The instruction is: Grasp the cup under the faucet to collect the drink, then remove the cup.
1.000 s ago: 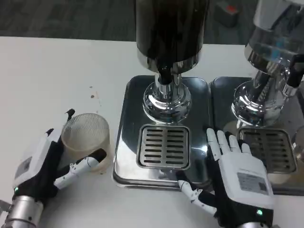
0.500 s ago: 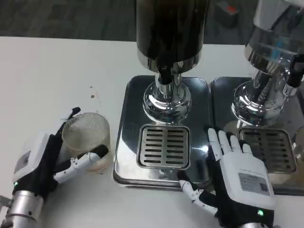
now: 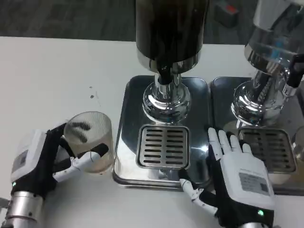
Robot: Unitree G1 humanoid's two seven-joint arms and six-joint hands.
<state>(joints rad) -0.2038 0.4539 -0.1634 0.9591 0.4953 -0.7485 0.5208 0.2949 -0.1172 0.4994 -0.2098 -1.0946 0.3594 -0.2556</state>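
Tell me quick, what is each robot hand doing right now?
Left hand: holding the clear ribbed cup.
Right hand: open, holding nothing, fingers spread over the steel drip tray.

You see the left hand's [image 3: 40,159] far fingers only blurred through the cup [image 3: 89,141]; both dispensers' [image 3: 169,52] tops are cropped.

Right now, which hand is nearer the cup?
Left. The left hand wraps its fingers around the cup on the table. The right hand is held over the drip tray, across the grate from the cup.
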